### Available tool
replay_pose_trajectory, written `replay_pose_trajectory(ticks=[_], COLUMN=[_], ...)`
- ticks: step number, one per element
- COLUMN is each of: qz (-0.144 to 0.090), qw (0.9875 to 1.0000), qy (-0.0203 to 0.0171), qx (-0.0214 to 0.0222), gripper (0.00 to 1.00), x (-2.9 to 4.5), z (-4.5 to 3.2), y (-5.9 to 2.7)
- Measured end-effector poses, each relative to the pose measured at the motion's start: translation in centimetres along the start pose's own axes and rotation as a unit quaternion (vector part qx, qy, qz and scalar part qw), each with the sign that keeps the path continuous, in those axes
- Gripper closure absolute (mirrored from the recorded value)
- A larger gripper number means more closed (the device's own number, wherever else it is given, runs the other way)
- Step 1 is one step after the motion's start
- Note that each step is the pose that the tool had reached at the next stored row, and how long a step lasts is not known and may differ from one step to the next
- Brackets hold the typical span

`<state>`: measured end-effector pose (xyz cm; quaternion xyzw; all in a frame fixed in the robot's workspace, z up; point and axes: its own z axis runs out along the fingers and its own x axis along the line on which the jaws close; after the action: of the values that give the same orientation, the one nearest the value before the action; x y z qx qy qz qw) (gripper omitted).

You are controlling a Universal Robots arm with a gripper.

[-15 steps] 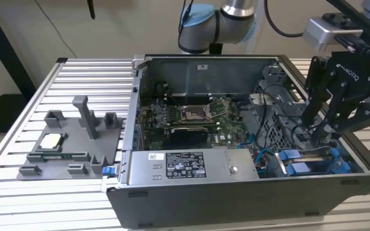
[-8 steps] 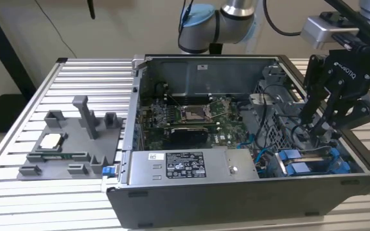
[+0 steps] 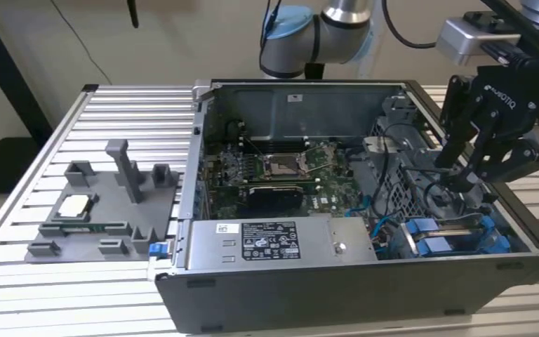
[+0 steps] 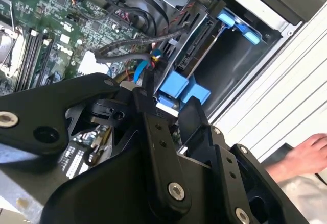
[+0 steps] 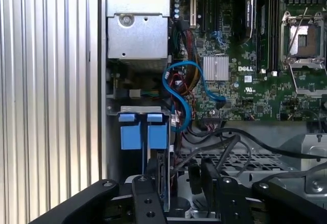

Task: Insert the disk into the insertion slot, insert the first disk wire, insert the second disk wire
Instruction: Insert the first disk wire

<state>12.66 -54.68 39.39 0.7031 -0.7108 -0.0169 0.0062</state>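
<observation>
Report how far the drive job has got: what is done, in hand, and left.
Done: the disk stands in the slot, blue frame tabs showing. In hand: the gripper hangs low in the case, next to the disk and close to the wires. Left: both wires; the pictures do not show whether either is plugged into the disk.

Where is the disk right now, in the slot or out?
In: the disk sits on edge within the slot, its blue frame showing at both ends.
</observation>
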Motion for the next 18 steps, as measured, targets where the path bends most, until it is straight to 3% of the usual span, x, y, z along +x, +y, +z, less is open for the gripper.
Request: replay_pose_trajectory(ticks=[4, 10, 13, 16, 17, 18], qz=[-0.002, -0.017, -0.03, -0.034, -0.035, -0.035], qw=[1.0, 0.9998, 0.9995, 0.9993, 0.9992, 0.9992], qy=[-0.0013, -0.0021, -0.0053, -0.0089, -0.0106, -0.0124], qx=[0.0021, 0.0058, 0.0078, 0.0131, 0.0146, 0.0159], gripper=[0.53, 0.53, 0.53, 0.55, 0.62, 0.62], x=[-0.44, -0.46, -0.45, -0.46, -0.45, -0.45], z=[0.31, 0.44, 0.48, 0.6, 0.64, 0.66], y=[0.0, -0.04, -0.05, -0.05, -0.05, -0.05])
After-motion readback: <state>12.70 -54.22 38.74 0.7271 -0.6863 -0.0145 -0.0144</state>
